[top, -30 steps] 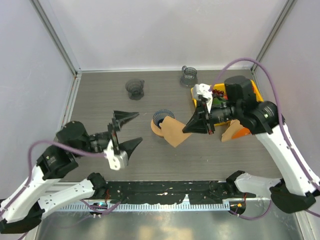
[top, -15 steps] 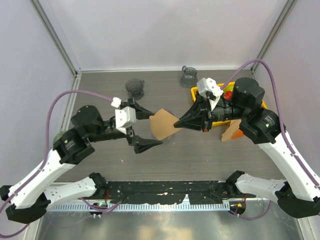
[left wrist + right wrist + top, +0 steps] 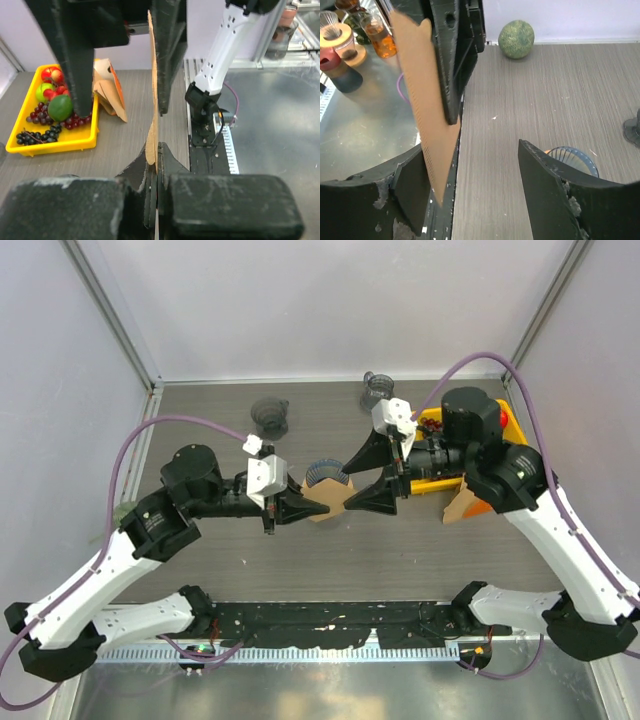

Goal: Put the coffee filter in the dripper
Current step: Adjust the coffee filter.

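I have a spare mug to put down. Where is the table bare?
Bare: the near strip of table between the claws and the base rail, and the far-left corner beside the dark dripper. Crowded: the middle, where left claw and right claw meet at the filter near the blue dripper, and the right side, with the fruit tray.

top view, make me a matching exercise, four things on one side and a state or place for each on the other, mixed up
Things:
1. coffee filter
2. right gripper
3. yellow tray
4. blue dripper

States or places:
a. holds fruit
b. jaws open
c. pinched in the left gripper
d. standing with no filter in it

Pairs: 1-c, 2-b, 3-a, 4-d
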